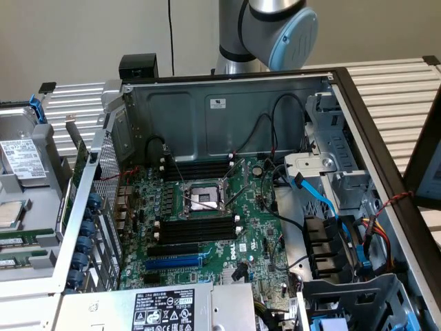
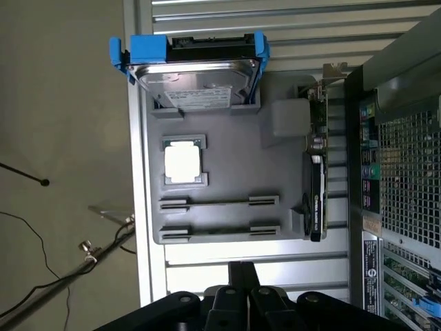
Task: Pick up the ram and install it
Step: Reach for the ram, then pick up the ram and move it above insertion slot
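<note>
The end effector [image 2: 242, 270] is hanging fully closed and empty above the worktop [image 2: 303, 269], while the ram [image 2: 219, 229] is sitting edge-up in the gray tray [image 2: 234, 172], at the exterior view's left of the computer case [image 1: 207, 117].

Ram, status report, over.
Gripper shut, empty, close by grey tray. Ram on edge in tray holder, untouched. Path between looks clear.

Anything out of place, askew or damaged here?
Nothing stands out. The ram sticks sit straight in holders on the tray, with the drive and chip seated squarely nearby.
</note>
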`<state>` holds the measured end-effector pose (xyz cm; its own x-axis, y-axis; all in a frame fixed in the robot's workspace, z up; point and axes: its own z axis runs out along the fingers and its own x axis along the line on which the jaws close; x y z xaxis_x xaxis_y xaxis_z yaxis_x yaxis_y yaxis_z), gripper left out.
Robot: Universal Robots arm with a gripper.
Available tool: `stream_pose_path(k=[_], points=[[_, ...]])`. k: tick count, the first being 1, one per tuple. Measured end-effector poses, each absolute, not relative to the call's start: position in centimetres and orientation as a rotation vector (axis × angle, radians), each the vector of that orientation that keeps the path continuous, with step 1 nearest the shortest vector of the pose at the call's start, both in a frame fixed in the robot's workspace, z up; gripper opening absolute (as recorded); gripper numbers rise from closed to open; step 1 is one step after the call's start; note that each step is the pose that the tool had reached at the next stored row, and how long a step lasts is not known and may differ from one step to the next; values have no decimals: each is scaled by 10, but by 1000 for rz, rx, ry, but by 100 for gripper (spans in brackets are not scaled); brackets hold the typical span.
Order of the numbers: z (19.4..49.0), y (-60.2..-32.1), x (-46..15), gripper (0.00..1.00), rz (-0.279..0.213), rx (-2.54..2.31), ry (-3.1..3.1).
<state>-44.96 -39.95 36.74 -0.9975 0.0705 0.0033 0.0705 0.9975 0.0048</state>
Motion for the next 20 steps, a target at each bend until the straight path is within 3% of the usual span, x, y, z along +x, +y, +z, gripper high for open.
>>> stream_pose_path(k=[20], points=[[367, -399, -458, 11, -8, -111, -3137]])
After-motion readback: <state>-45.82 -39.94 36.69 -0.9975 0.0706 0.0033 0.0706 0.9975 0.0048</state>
